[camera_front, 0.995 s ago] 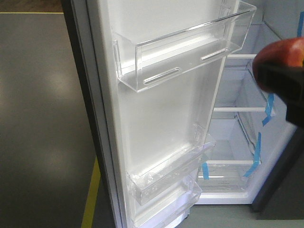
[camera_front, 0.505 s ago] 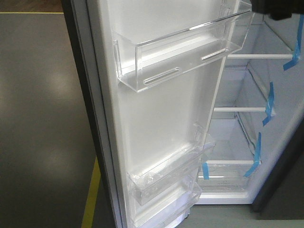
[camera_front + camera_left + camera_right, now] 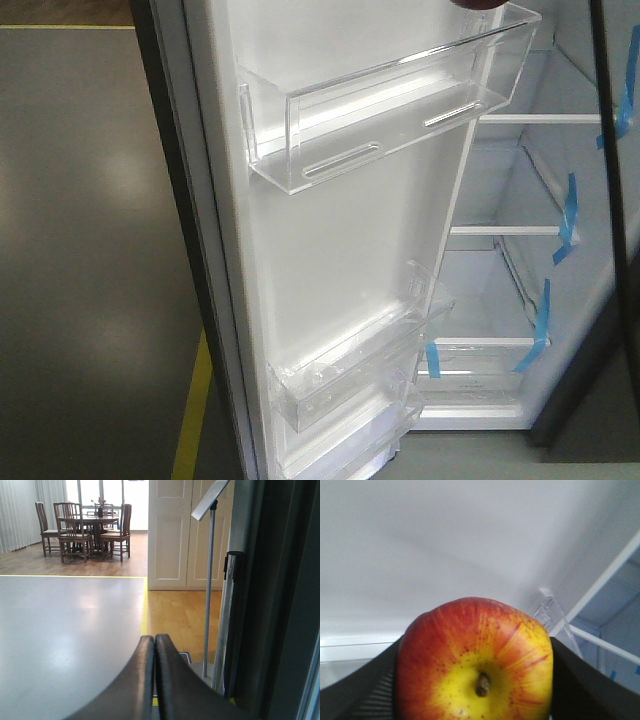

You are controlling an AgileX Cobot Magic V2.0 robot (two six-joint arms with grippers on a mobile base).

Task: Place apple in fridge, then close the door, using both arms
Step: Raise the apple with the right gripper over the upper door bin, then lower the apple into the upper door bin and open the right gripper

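**Two arms, one loaded: apple held above the door bin**

Both fingers (image 3: pixel 365 695) of the right gripper (image 3: pixel 475 685) press against the sides of the apple (image 3: pixel 475 650). They hold it with the yellow stem dimple turned back toward the wrist camera. The stem axis therefore runs roughly along the gripper's own reach. The fruit is round, so no particular end needs to lead.

Beyond the apple, the right wrist view is mostly a plain white wall. Shelf edges (image 3: pixel 600 585) appear only toward the right. In the front view, just a dark red sliver of the apple (image 3: pixel 478 3) shows at the top edge, above the clear door bin (image 3: pixel 400 100). That suggests the apple hangs in front of the door (image 3: pixel 330 230) rather than inside the fridge (image 3: pixel 500 180). The glass shelves (image 3: pixel 505 231), marked with blue tape (image 3: pixel 567 215), lie to its right and deeper in. The placing move probably depends on lowering the apple into the clear upper door bin.

The left gripper (image 3: pixel 154 645) has its fingers (image 3: pixel 140 680) pressed together with nothing between them. Its camera looks along the dark grey outside of the door (image 3: pixel 280 605) toward a grey floor (image 3: pixel 65 630) and a distant dining table (image 3: pixel 87 520). This arm appears to be the nearer one to the door's outer face, so it is better placed to push the door closed once the apple is set down.
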